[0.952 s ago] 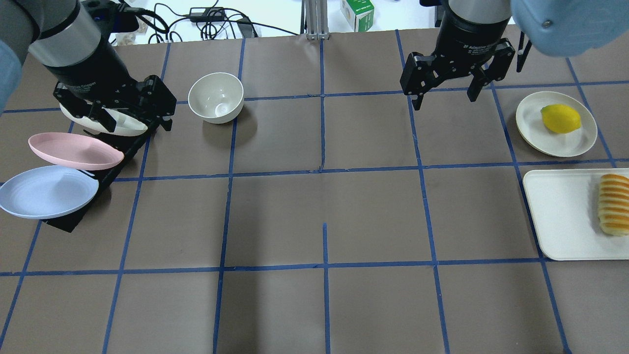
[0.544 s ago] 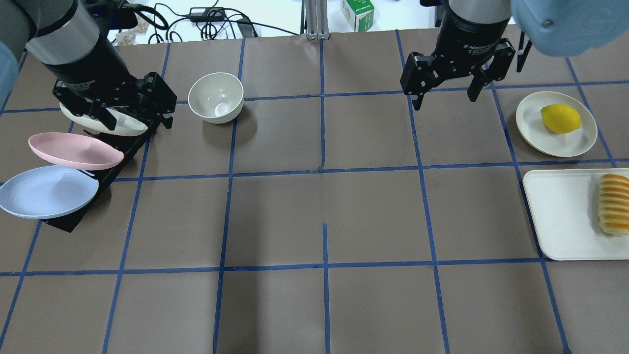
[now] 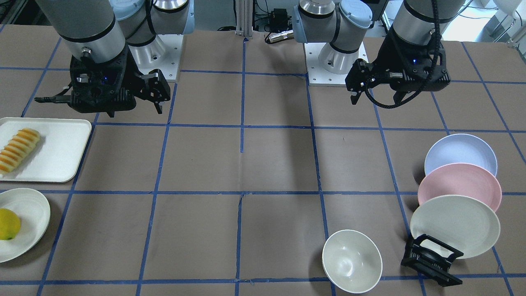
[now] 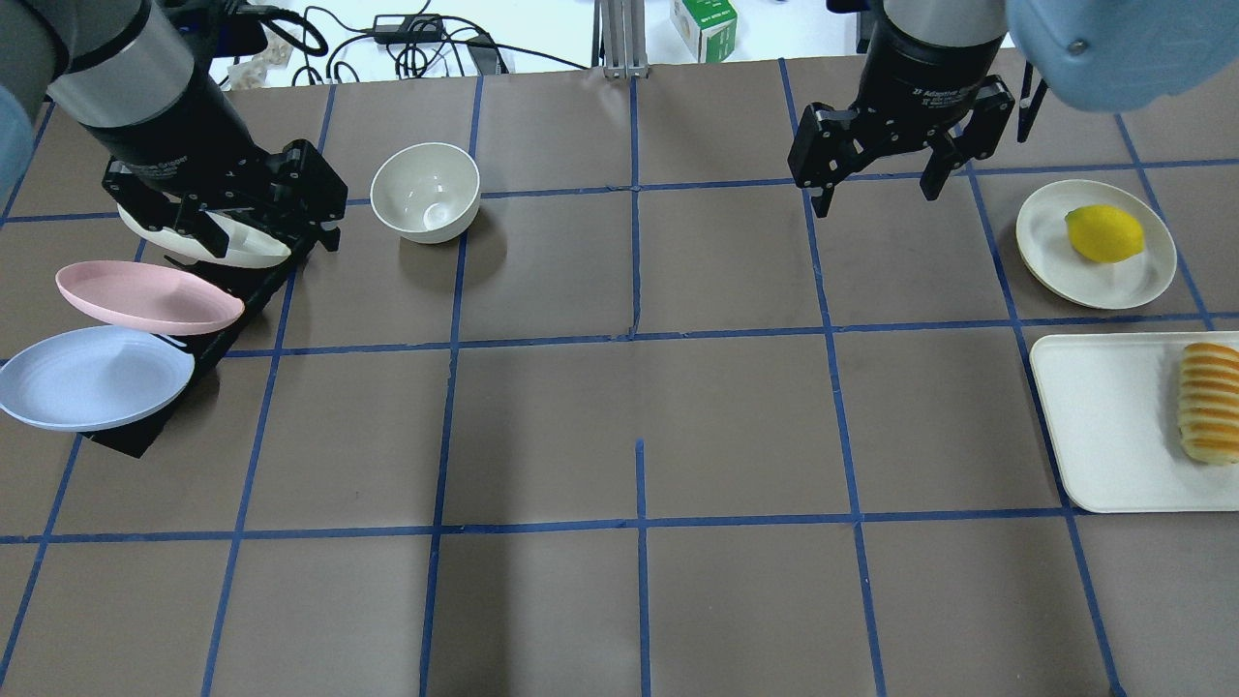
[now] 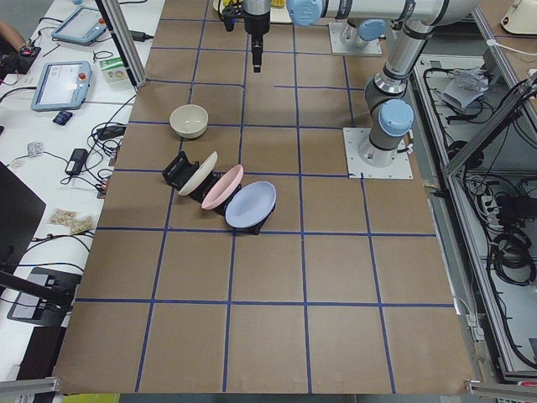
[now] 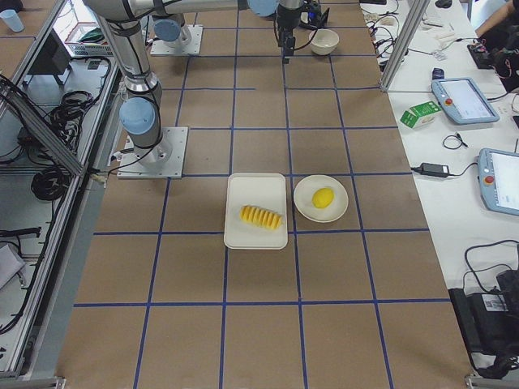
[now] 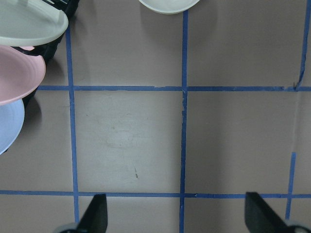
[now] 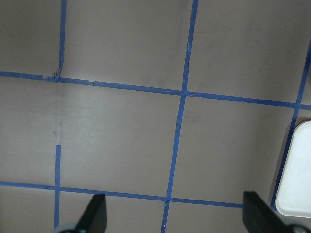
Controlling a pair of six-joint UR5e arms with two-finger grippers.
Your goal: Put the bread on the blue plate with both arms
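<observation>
The bread (image 4: 1208,402) lies on a white tray (image 4: 1103,426) at the right edge; it also shows in the front view (image 3: 18,152). The blue plate (image 4: 92,378) leans in a black rack (image 3: 431,259) at the left, nearest the robot; the front view (image 3: 460,154) shows it too. My left gripper (image 4: 261,232) is open and empty, hanging over bare table beside the rack; its wrist view shows the blue plate's edge (image 7: 7,126). My right gripper (image 4: 876,198) is open and empty above bare table, far from the bread.
A pink plate (image 4: 145,297) and a cream plate (image 3: 454,226) stand in the same rack. A white bowl (image 4: 426,192) sits right of the rack. A lemon (image 4: 1103,232) lies on a cream plate (image 4: 1142,281) beyond the tray.
My left gripper has not moved. The right gripper has barely moved. Nothing on the table has moved.
</observation>
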